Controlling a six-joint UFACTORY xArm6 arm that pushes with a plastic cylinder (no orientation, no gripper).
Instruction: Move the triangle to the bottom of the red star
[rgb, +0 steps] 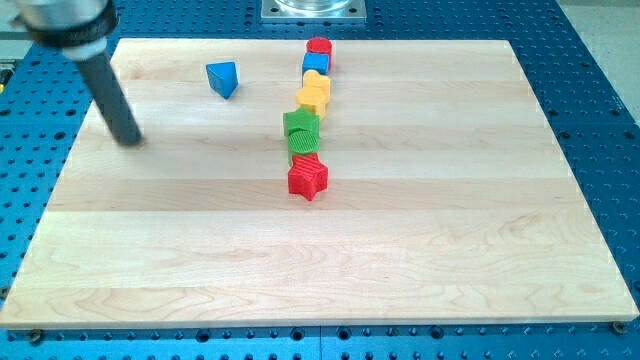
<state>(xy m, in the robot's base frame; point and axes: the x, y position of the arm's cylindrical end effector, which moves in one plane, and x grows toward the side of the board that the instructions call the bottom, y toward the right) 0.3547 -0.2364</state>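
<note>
A blue triangle block (223, 78) lies near the view's top left on the wooden board (180, 250). A red star block (308, 177) lies near the board's middle, at the lower end of a column of blocks. My tip (131, 139) rests on the board at the view's left, below and to the left of the blue triangle and well apart from it. The red star is far to the tip's right.
Above the red star runs a column: two green blocks (302, 131), two yellow blocks (314, 94), a blue block (317, 64) and a red block (319, 46). A metal mount (313, 9) sits beyond the top edge. Blue perforated table (600, 120) surrounds the board.
</note>
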